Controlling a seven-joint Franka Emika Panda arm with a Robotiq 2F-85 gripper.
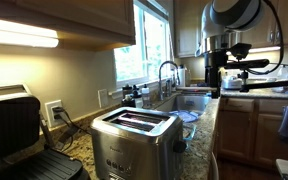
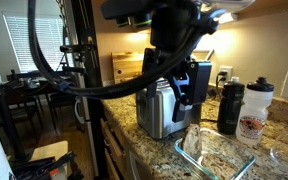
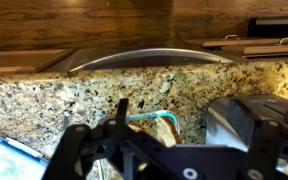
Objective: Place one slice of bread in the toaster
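Where task stands: not done, early by my read.
slice of bread: in a glass dish on the counter; not held.
toaster (image 1: pixel 134 138): on counter (image 3: pixel 44 100), slots look empty.
fingers (image 3: pixel 119 122): spread unclear, can't tell.
left to do: get slice, drop in slot.

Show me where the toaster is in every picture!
Exterior view: the toaster sits bottom middle, on the counter.
Exterior view: the toaster stands mid-picture, partly hidden by the robot arm.
Wrist view: the toaster is at the lower right.
Shared landmark: the speckled stone counter.
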